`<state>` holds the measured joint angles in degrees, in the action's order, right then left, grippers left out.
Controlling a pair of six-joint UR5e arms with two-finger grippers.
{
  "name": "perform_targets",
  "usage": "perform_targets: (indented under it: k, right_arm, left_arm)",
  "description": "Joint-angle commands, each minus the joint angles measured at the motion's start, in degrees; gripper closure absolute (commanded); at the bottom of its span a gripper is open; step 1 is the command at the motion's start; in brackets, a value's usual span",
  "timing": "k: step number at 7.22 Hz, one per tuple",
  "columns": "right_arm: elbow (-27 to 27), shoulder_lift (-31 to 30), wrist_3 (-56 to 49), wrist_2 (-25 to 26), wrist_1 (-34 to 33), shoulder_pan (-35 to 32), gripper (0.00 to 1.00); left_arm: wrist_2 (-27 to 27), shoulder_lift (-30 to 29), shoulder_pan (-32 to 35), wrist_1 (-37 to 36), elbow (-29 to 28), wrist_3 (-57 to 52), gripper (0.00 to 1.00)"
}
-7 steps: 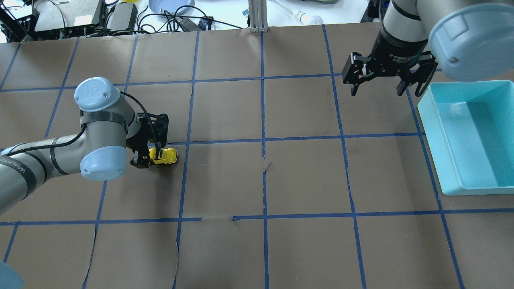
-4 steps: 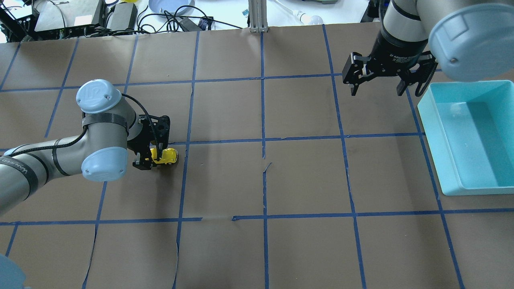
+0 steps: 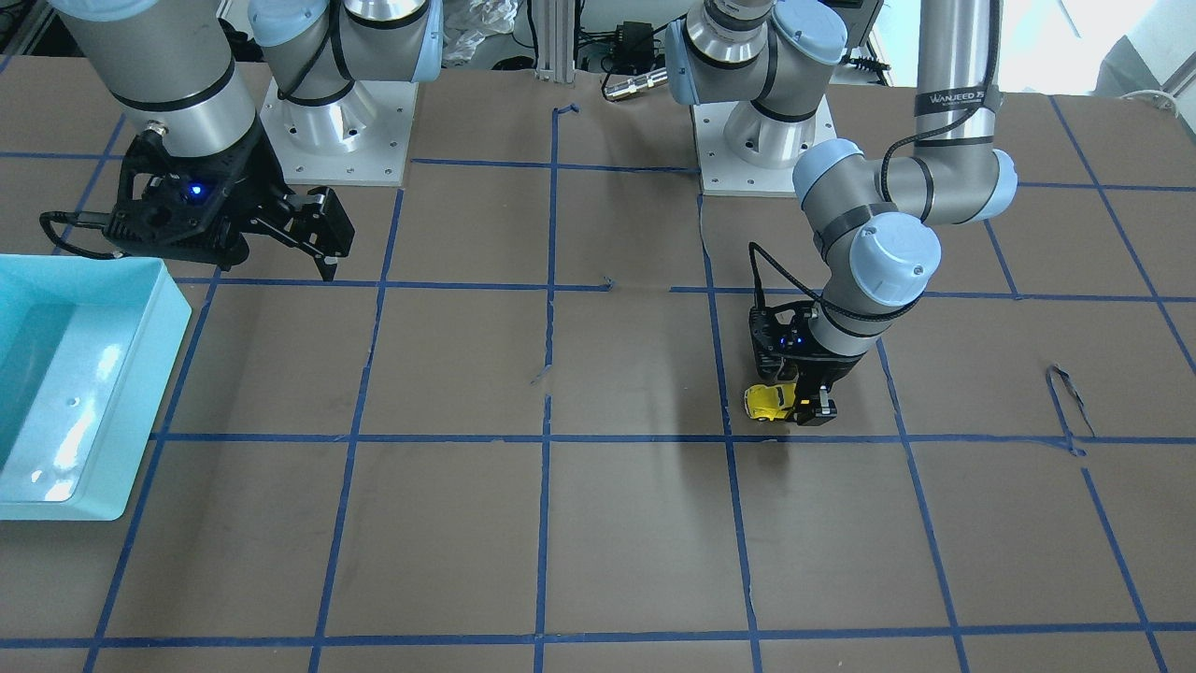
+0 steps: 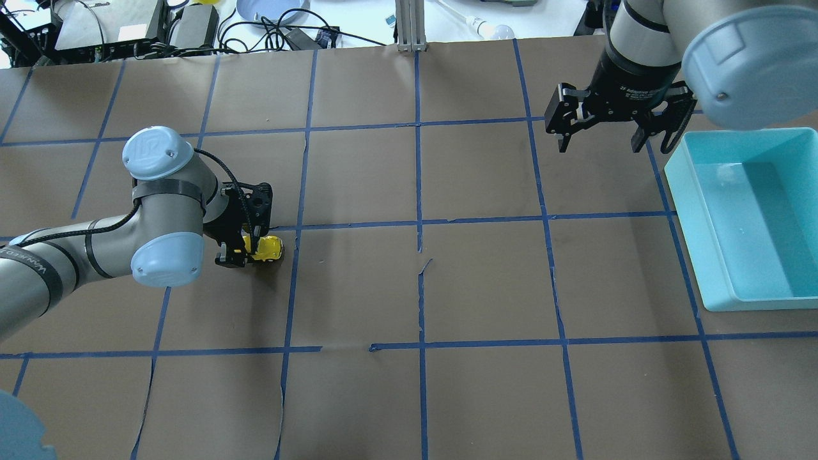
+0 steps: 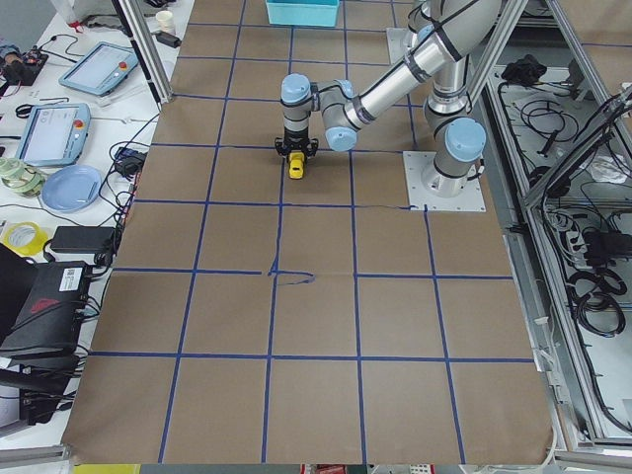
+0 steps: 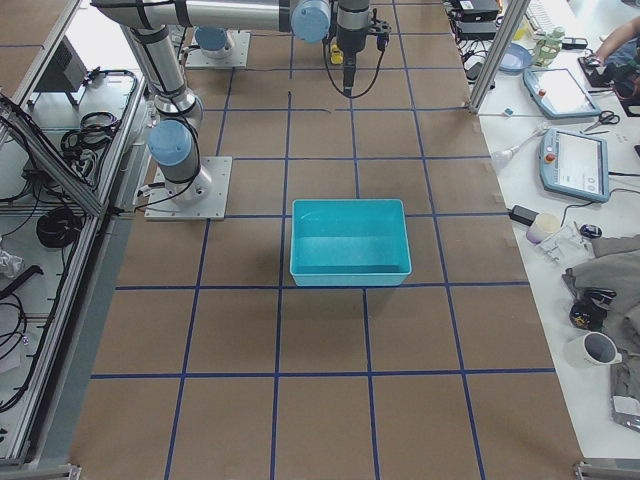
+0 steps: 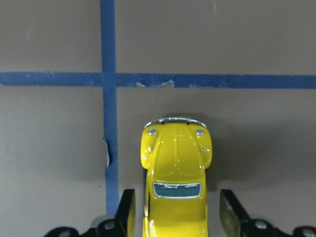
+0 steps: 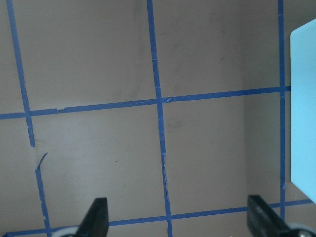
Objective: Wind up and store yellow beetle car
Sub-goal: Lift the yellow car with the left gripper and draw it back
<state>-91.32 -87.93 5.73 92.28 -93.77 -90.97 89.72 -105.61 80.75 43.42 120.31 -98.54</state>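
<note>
The yellow beetle car (image 4: 268, 247) stands on the brown table left of centre, beside a blue tape line. It also shows in the front view (image 3: 766, 402) and in the left wrist view (image 7: 175, 163), nose pointing away from the camera. My left gripper (image 4: 248, 248) is down at table level and open. Its fingers (image 7: 127, 210) straddle the car's rear half with a narrow gap on each side. My right gripper (image 4: 601, 137) is open and empty, held above the table at the back right, next to the bin.
A teal bin (image 4: 716, 255) stands at the right edge of the table, also in the front view (image 3: 140, 393) and at the right wrist view's edge (image 8: 303, 98). Blue tape lines grid the brown paper, which has small tears near the centre (image 4: 422, 265).
My left arm and gripper have shifted slightly to the right along the car. The car stays in place. The right arm has not moved.
</note>
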Motion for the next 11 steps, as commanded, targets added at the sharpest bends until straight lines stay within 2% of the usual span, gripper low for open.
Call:
perform_targets:
  k: [1, 6, 7, 11]
  right_arm:
    - [0.0, 0.0, 0.0, 0.0, 0.0, 0.0, 0.00]
    - [-1.4, 0.0, 0.2, 1.6, -0.9, 0.0, 0.00]
    - [-1.4, 0.0, 0.2, 1.6, -0.9, 0.0, 0.00]
    - [-1.1, -0.7, -0.2, 0.6, -1.9, 0.1, 0.00]
  left_arm:
    - [-0.5, -0.3, -1.8, 0.0, 0.0, -0.1, 0.34]
    - [-2.8, -1.2, -2.2, -0.1, 0.3, 0.6, 0.38]
    - [-2.7, -1.2, -2.1, 0.0, 0.3, 0.5, 0.60]
    - [-2.7, -1.0, -2.9, 0.0, 0.3, -0.4, 0.73]
